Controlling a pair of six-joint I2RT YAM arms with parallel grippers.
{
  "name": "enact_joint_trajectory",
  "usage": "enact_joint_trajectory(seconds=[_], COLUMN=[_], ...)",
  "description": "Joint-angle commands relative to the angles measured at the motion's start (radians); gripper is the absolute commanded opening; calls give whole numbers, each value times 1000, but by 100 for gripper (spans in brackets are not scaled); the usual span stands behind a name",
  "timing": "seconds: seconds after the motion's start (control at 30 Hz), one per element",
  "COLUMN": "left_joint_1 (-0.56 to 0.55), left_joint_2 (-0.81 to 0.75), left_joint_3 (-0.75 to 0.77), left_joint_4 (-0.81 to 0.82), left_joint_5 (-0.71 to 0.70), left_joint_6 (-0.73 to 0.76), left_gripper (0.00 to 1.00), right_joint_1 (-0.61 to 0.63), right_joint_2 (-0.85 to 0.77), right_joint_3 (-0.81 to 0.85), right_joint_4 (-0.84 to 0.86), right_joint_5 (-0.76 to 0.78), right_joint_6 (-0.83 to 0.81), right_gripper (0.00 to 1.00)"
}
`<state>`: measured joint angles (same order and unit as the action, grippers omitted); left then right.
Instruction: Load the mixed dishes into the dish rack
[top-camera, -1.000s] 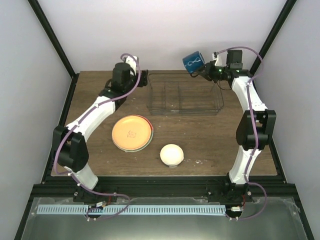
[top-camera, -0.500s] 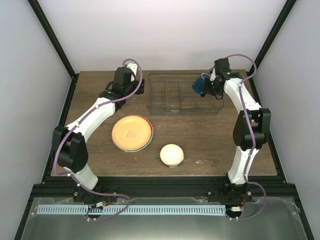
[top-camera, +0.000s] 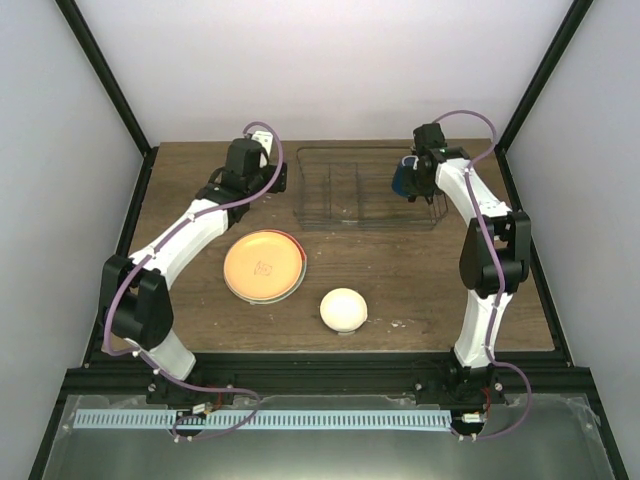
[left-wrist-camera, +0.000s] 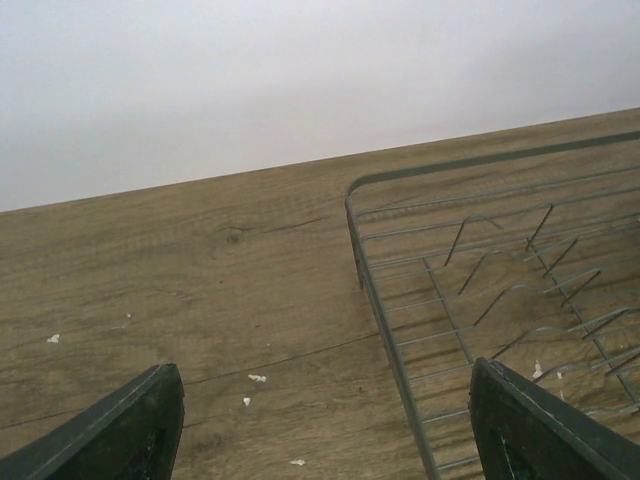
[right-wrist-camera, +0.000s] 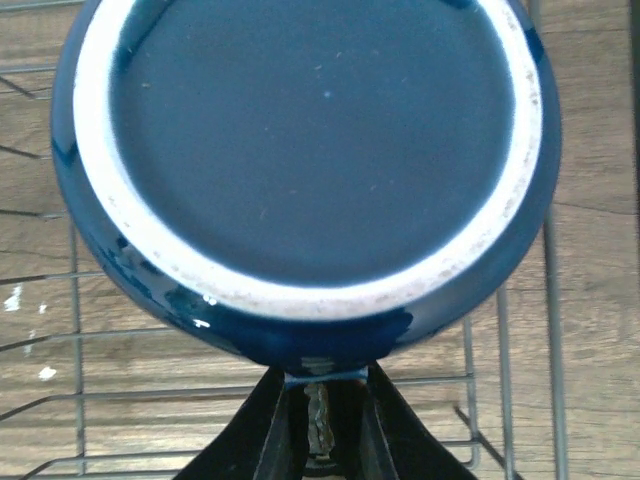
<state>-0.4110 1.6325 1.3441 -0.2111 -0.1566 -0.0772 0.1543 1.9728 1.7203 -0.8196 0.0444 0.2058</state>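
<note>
Well, one dark blue mug (right-wrist-camera: 320, 150) sits at the dish rack's (top-camera: 330, 190) three-o'clock end, pinched tight by the right gripper (right-wrist-camera: 320, 420). The left gripper (left-wrist-camera: 330, 430) gapes wide and empty. One orange-yellow plate (top-camera: 262, 265) lies on two other plates (top-camera: 300, 272) at the rack's seven o'clock, and one bowl (top-camera: 343, 309) at its six.

White left arm (top-camera: 190, 228) and right arm (top-camera: 478, 195), black joints (top-camera: 138, 305), purple cables (top-camera: 462, 112)

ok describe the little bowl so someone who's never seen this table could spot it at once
Start at the brown wooden table and find the orange-yellow plate left of centre. Just right of it, closer to the near edge, sits the cream-white bowl. It is the only pale, plain dish there, smaller than the plate.
</note>
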Motion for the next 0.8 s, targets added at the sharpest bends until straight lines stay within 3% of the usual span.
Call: enact_joint_trajectory(seconds=[0.0,0.6,0.77], left_joint_1=[0,0,0], left_joint_2=[-24,15,31], left_joint_3=[-10,21,37], left_joint_4=[24,16,10], left_joint_5=[-9,-21,-5], left_joint_6=[5,10,8], left_gripper=[79,79,79], right_joint_1=[7,0,-4], right_joint_2=[1,94,97], right_joint_3=[9,-1,-7], right_joint_4=[98,204,202], right_joint_5=[97,181,182], right_joint_6=[-49,-142,-143], right_gripper=[1,2,12])
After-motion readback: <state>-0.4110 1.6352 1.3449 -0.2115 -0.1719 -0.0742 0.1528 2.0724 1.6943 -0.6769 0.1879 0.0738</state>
